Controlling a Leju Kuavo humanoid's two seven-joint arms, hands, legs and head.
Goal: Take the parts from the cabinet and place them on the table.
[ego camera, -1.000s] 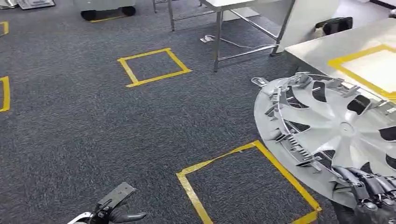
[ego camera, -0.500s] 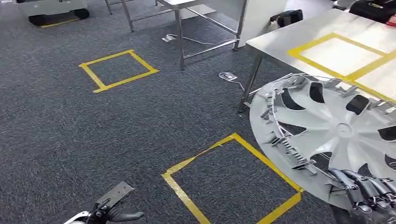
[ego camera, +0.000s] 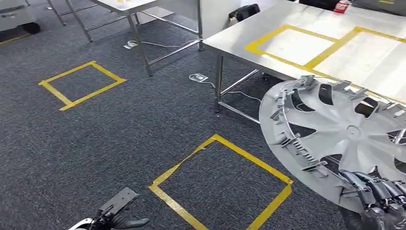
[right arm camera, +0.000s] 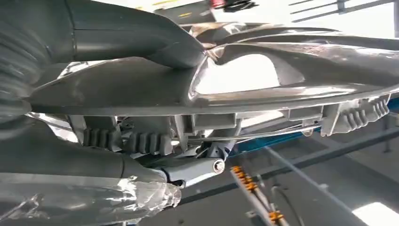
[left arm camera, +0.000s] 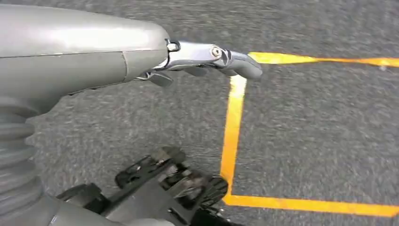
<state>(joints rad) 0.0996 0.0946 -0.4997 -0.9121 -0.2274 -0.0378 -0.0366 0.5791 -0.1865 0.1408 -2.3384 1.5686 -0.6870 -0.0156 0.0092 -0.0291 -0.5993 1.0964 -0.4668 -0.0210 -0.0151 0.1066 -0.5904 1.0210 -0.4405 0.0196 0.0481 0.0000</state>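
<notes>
Grey carpet w/ yellow tape squares (ego camera: 220, 182); right hand (ego camera: 378, 194) grips hubcap (ego camera: 342, 136) rim, left hand (ego camera: 117, 218) empty, fingers apart

bare table top (ego camera: 364, 62), wheel cover (ego camera: 344, 139) overhanging

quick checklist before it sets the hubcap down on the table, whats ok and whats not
1. Right hand holds the hubcap at its rim: ok.
2. Hubcap level for placing: not ok, it is tilted.
3. Yellow taped squares on the table bare: ok.
4. Hubcap fully over the table: not ok, part hangs over the carpet.
5. Left hand low, holding nothing: ok.
6. Red can at the far edge, away from the squares: ok.
</notes>
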